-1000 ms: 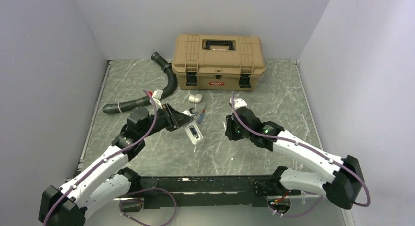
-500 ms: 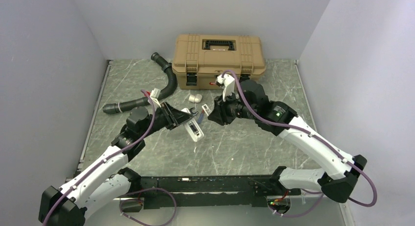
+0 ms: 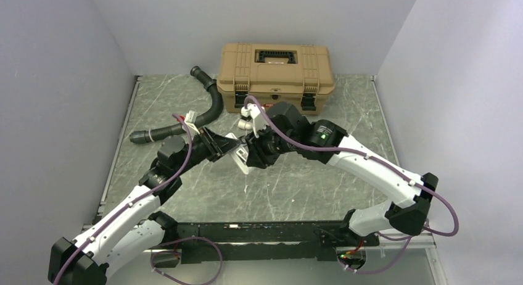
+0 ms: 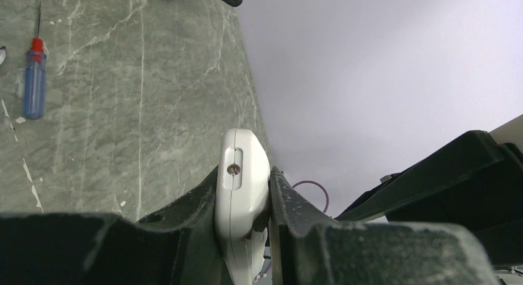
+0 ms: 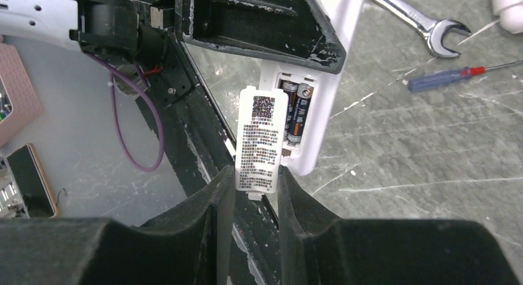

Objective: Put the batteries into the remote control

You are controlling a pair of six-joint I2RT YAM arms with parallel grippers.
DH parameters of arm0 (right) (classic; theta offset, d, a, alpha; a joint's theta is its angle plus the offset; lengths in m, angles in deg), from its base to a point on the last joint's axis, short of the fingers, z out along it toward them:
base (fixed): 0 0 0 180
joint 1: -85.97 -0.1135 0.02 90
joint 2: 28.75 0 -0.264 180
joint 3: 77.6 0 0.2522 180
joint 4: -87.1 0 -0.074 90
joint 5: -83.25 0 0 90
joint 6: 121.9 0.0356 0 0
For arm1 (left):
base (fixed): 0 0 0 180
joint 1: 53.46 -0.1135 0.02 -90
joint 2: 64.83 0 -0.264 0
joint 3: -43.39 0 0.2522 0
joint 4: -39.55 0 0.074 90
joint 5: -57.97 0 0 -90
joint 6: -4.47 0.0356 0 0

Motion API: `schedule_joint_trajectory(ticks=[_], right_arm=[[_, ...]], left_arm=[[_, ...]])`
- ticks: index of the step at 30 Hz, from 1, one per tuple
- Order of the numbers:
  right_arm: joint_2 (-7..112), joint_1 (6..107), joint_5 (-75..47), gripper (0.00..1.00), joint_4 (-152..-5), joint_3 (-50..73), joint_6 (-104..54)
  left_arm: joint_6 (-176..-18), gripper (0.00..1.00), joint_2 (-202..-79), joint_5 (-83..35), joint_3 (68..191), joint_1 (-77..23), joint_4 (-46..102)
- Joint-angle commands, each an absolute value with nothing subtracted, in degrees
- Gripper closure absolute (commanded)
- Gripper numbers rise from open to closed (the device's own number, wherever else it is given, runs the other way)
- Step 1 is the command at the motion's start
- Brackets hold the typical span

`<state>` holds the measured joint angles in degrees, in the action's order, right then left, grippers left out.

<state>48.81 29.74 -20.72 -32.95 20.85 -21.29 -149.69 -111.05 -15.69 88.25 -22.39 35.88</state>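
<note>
I'm seeing two batteries [image 5: 295,112] sitting in the open compartment of the remote control [image 5: 325,128]. Left jaws are clamping it, right jaws are pinching the loose cover [image 5: 259,143] (toolbox [image 3: 275,69] is sitting closed).

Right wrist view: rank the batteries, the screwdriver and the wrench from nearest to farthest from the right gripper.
1. batteries: in the open compartment of the remote control, just ahead of the right gripper, beside the battery cover it holds.
2. screwdriver: lying farther out, to the right.
3. wrench: beyond the screwdriver, upper right.
</note>
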Motion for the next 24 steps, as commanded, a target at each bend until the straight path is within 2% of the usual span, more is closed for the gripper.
schedule_joint_trajectory(ticks=[1, 15, 24], right_arm=[[51.42, 28.48, -19.15, 0.79, -29.94, 24.45, -22.14], [55.29, 28.39, -12.72, 0.79, -26.19, 29.0, -23.81], [56.33, 28.4, -12.96, 0.79, -26.41, 29.59, -23.58]], left_arm=[[-150.5, 1.0, -110.47, -16.39, 88.8, -22.53, 39.66], [-150.72, 1.0, -109.43, -16.38, 87.71, -22.58, 40.14], [-151.02, 1.0, -109.54, -16.62, 87.37, -22.59, 40.73]])
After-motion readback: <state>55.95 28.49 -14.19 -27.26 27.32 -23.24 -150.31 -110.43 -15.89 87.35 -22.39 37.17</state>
